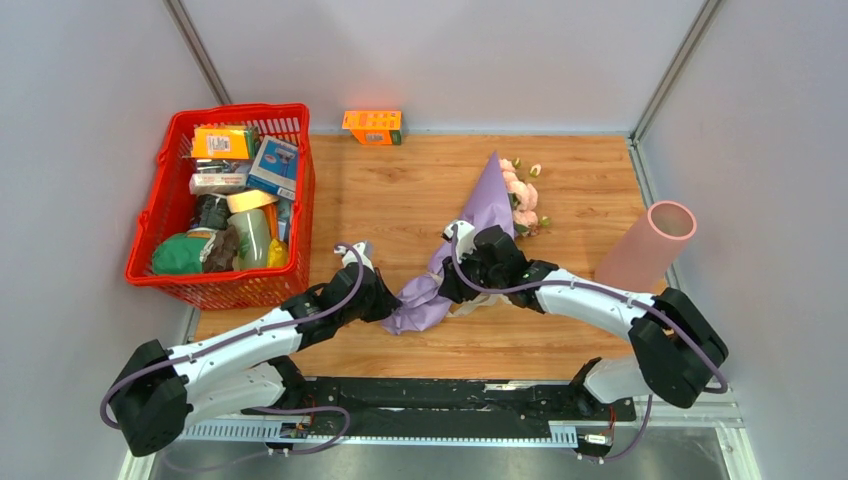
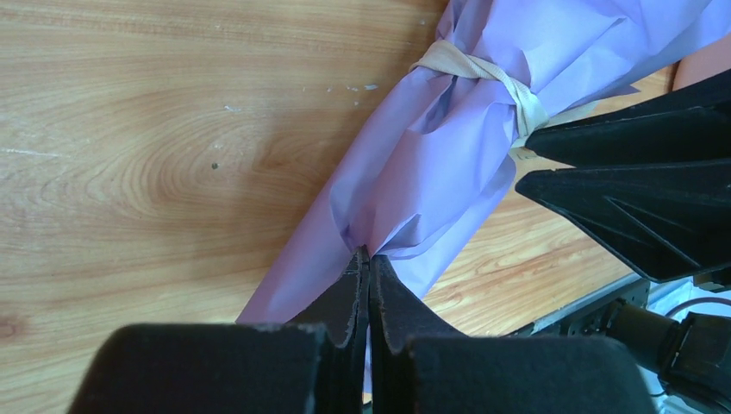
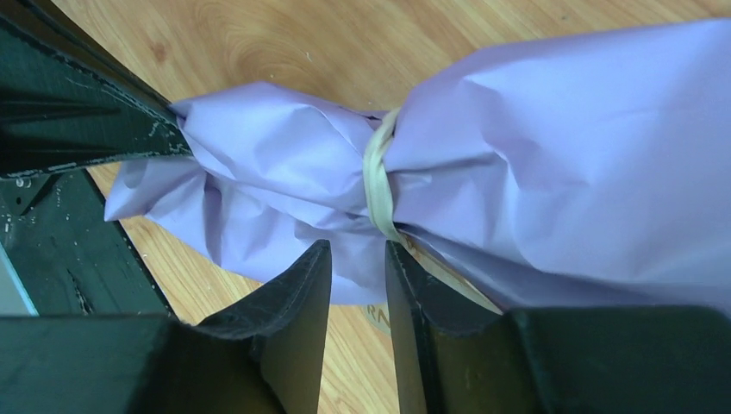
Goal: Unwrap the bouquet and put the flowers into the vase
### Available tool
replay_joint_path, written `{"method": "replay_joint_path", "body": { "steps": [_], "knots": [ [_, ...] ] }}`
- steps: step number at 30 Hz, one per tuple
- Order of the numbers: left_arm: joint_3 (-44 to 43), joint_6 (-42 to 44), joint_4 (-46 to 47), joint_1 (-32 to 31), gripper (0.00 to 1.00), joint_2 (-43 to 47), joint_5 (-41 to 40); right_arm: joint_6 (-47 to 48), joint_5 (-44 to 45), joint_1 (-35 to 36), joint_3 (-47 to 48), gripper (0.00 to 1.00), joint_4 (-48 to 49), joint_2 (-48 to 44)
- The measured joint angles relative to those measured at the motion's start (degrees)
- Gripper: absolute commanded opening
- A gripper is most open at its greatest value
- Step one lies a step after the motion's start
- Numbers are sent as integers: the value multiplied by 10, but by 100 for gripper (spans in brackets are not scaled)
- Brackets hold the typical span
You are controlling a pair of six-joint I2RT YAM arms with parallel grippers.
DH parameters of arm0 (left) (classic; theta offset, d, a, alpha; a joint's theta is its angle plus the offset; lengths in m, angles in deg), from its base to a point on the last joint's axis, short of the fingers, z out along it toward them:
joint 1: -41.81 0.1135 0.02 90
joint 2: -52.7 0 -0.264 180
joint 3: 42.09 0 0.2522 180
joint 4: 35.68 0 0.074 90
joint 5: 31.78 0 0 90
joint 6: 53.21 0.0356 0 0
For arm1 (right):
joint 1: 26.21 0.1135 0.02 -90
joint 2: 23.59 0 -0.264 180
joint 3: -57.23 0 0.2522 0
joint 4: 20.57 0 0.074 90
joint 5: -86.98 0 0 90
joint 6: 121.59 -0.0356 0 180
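The bouquet [image 1: 487, 215] is lying on the table [image 1: 400, 190], ribbon [image 3: 377, 185] tied round it. Left gripper [image 2: 369, 259] is pinching its purple paper [image 2: 431, 172] at the lower end, jaws closed. Right gripper [image 3: 358, 267] is sitting at the ribbon, fingers [image 3: 293, 302] parted.

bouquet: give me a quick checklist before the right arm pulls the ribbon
1. left gripper shut on the bouquet paper at its stem end: ok
2. right gripper open, right at the ribbon: ok
3. ribbon tail between the right jaws: cannot tell
4. ribbon loosened: not ok, tied tight round the paper
5. vase mouth unobstructed: ok
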Motion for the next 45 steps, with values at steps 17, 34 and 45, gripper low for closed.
{"method": "replay_joint_path", "body": {
  "steps": [17, 34, 45],
  "knots": [
    [0, -5, -10, 0, 0, -1, 2, 0, 27, 0, -18, 39, 3, -19],
    [0, -9, -2, 0, 0, -14, 9, -16, 50, 0, -19, 28, 68, 35],
    [0, -9, 11, 0, 0, -21, 15, -17, 107, 2, -53, 4, 121, 17]
  ]
}}
